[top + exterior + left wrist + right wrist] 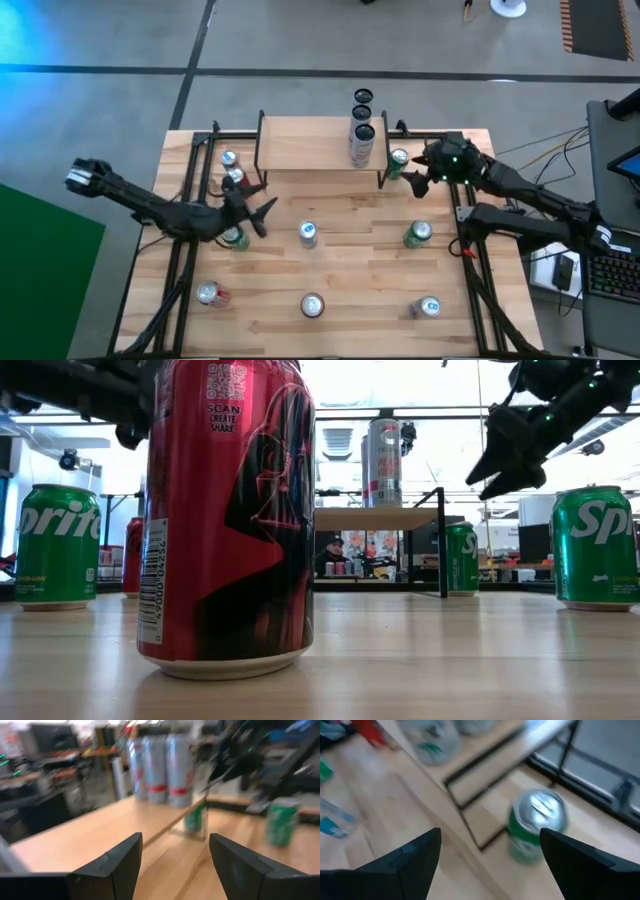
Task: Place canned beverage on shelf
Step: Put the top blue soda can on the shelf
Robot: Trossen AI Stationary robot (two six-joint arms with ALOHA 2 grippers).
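From above, the shelf [320, 142] stands at the tabletop's [360, 262] far edge with silver cans [361, 140] on its right end; the left gripper [255, 205] hangs empty, fingers spread, near the left edge; the right gripper [415, 180] hovers wide open over a green can [398, 162] beside the shelf's right legs. The right wrist view shows that green can [536, 822] between parted, empty fingers [405, 857].

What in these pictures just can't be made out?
- Tabletop middle, low view: hidden behind the red can.
- Labels of the silver cans on the shelf, left wrist view: blurred.
- Label of the green can, right wrist view: blurred.
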